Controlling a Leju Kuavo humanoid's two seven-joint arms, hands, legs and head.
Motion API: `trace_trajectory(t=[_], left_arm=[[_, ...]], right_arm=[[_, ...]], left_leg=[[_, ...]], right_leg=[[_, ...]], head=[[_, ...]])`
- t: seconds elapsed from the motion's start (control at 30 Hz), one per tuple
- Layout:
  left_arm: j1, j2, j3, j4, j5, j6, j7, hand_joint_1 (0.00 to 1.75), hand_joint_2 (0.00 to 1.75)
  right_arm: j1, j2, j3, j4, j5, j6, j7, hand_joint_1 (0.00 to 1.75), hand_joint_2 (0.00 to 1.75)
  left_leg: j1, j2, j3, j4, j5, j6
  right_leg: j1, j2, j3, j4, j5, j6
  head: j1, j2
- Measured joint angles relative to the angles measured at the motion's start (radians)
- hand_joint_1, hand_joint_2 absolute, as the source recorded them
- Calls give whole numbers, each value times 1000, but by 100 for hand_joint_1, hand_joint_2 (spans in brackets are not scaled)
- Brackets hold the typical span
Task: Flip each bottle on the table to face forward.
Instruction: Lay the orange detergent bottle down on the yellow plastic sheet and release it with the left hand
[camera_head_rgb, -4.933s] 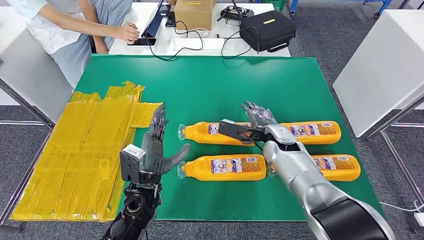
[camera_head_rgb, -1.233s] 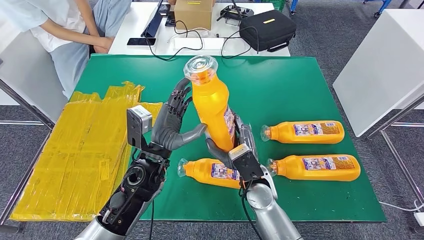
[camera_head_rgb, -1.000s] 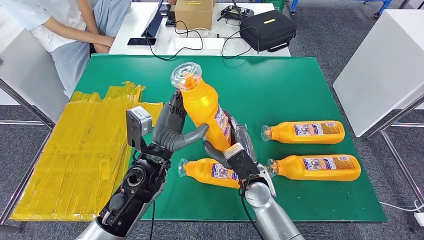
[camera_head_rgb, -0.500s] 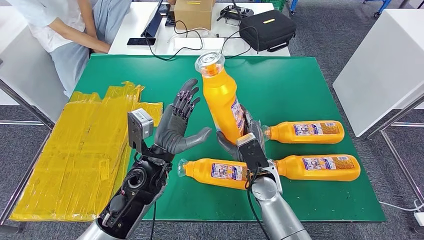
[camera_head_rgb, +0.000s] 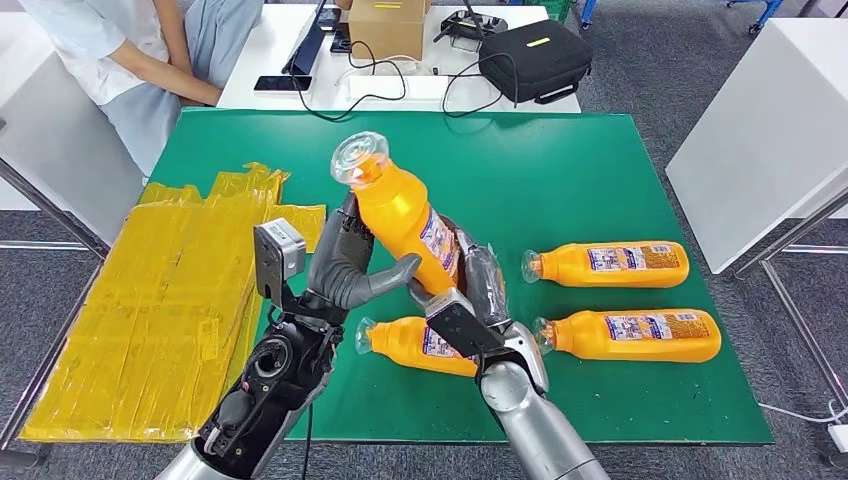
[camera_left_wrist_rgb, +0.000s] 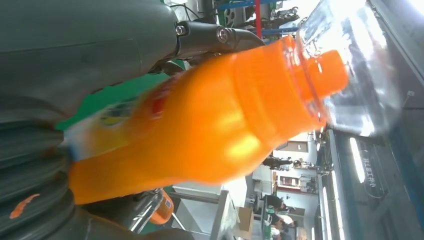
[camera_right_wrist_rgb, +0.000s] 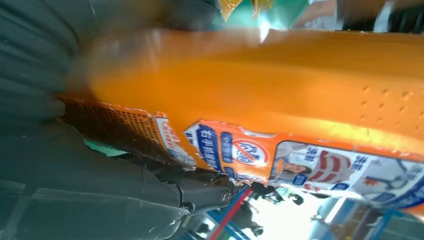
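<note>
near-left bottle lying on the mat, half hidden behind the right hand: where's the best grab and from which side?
My judgement: grip the labelled middle of the near-left bottle, coming from above with fingers across its width. It lies on its side, cap pointing to the robot's left, and the neck tapers narrow. The right hand holding the raised bottle must clear first.

Raised bottle (camera_head_rgb: 398, 215) between both hands, above three bottles (camera_head_rgb: 610, 264) lying on the table (camera_head_rgb: 560, 160)

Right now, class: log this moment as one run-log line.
phase: mid-flip | right hand: holds raised bottle | left hand: touches it | bottles lying on green table: three | person: at far table
</note>
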Motion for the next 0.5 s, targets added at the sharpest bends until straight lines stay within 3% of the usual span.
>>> trace_trajectory(t=[0.2,0.5], left_arm=[[-1,2,32,4,42,-5,-5,0,175],[0,3,47,10,56,-12,-12,0,175]], right_arm=[[8,-1,67,-10,69,-33,-20,175,175],[15,-6,84,-28,64,-31,-24,175,175]], left_leg=[[0,0,0,0,0,0],[0,0,0,0,0,0]], right_leg=[[0,0,0,0,0,0],[0,0,0,0,0,0]], head=[[0,0],[0,0]])
